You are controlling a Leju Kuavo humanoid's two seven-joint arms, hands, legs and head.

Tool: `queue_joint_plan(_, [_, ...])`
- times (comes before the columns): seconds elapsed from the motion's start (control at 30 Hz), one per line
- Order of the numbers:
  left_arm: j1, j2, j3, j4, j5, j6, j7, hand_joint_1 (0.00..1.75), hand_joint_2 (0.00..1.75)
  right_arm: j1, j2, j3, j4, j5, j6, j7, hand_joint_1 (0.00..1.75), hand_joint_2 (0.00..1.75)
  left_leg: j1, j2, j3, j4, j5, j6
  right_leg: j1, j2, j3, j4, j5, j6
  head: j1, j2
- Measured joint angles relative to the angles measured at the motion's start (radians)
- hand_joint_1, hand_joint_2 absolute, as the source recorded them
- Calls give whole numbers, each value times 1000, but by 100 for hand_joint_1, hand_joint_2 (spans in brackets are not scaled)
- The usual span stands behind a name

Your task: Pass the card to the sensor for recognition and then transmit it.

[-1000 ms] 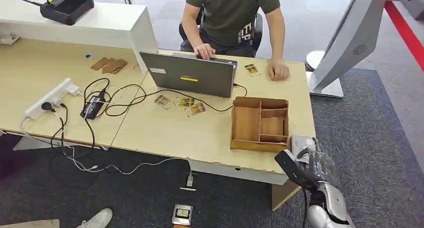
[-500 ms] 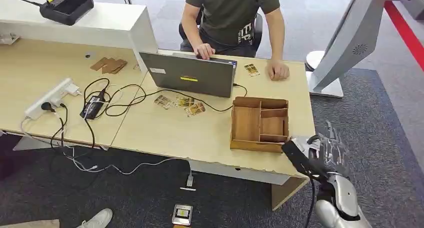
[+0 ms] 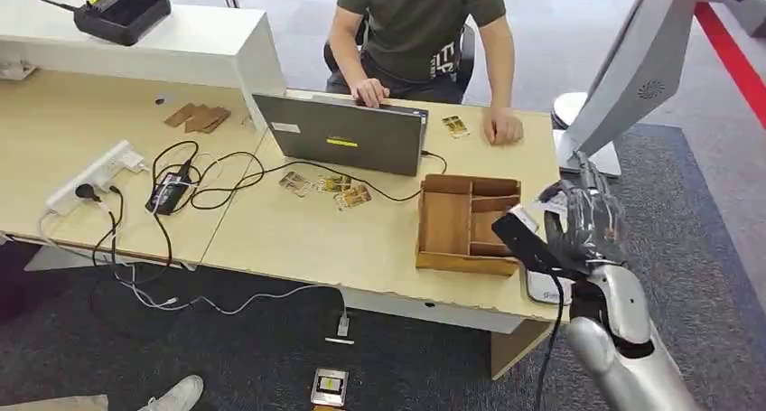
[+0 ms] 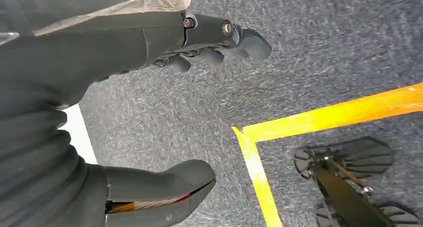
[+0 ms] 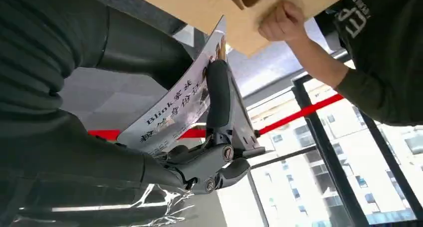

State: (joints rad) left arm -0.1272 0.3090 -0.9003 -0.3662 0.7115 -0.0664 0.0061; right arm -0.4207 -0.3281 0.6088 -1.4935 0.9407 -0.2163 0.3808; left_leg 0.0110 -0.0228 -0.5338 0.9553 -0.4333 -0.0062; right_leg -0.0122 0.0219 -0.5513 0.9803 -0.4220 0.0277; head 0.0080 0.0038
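Observation:
My right hand (image 3: 578, 226) is raised over the table's front right corner, just right of the wooden tray (image 3: 470, 223). It pinches a white card (image 5: 174, 110) with printed text between thumb and fingers; a white edge of the card (image 3: 549, 202) peeks out at the hand's left side in the head view. Below the hand, a flat white sensor pad (image 3: 546, 288) lies on the table's corner. My left hand (image 4: 114, 42) hangs over grey carpet, fingers apart, holding nothing.
A person sits behind the table, one hand at the laptop (image 3: 341, 135), the other fist (image 3: 503, 126) on the tabletop. Loose cards (image 3: 330, 187), cables and a power strip (image 3: 95, 172) lie to the left. A white kiosk stand (image 3: 623, 77) rises at the right.
My right hand has risen with the card from about the table's height to above its front right corner, uncovering the white pad. The person and the table's objects have stayed put.

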Motion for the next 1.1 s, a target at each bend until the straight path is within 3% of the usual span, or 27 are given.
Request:
queue_joint_plan(0.3, [-44, -17, -21, -14, -59, -32, 55, 0, 175, -200, 86, 78, 119, -17, 126, -7, 175, 175, 0, 0, -1, 0, 1, 0, 0, 0, -1, 1, 1, 0, 0, 0])
queue_joint_plan(0.73, [-98, -53, -32, -6, -110, -71, 85, 0, 175, -398, 280, 204, 503, 7, 15, -66, 175, 175, 0, -1, -2, 0, 1, 0, 0, -1, -2, 1, 1, 1, 0, 0])
queue_joint_plan(1.1, [-122, -70, -32, 14, -121, -60, 109, 0, 175, -430, 348, 232, 647, 44, 3, -63, 175, 175, 0, 0, -2, 0, 1, 0, 0, -1, -2, 0, 1, 1, 0, 0])
